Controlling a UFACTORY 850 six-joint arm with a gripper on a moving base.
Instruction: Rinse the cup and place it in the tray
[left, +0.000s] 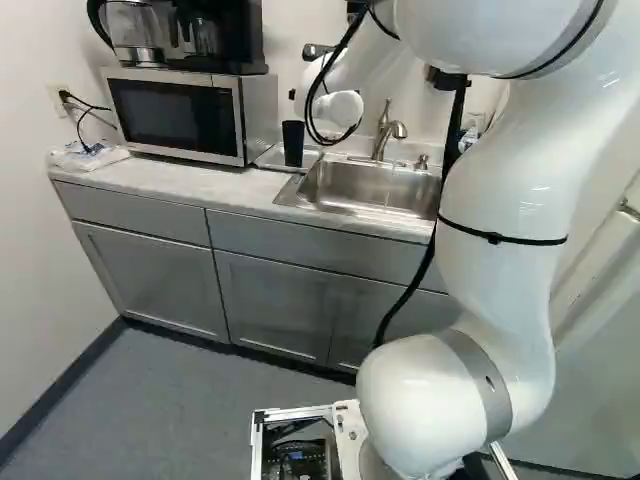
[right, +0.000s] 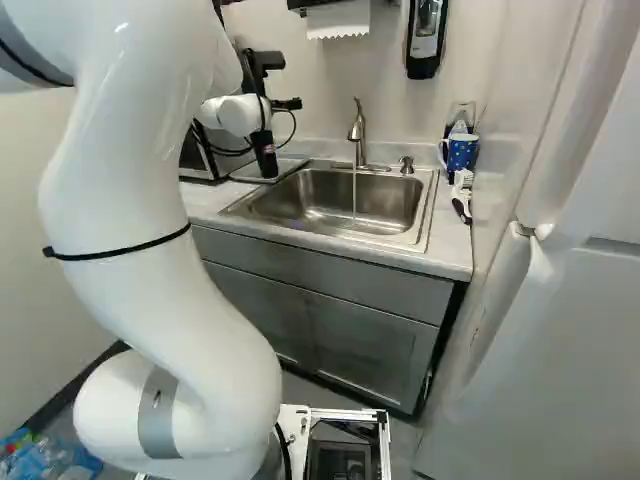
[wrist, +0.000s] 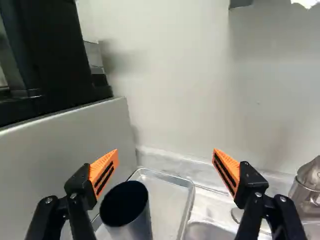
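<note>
The fingers (wrist: 104, 172) stand wide open near the cup (wrist: 127, 207) in the tray (wrist: 167, 197), hemmed by the microwave (wrist: 75, 150) at 10 o'clock, tap (right: 357, 130) at 2 o'clock.

"Can you see the whole cup (wrist: 127, 207)?"

"No. The wrist view's edge cuts off its base, and its inside is too dark to read."

"And the tray (wrist: 167, 200), at two o'clock from it?"

"Its near end is cut off and the cup covers part of it, so I can't tell how the base meets it."

"What about the microwave (left: 175, 115)?"

"Mostly behind the arm (right: 150, 200), near ten o'clock in the right base view. The paper roll (right: 338, 18) at twelve is cropped, like the bottles (right: 50, 458) at seven."
</note>
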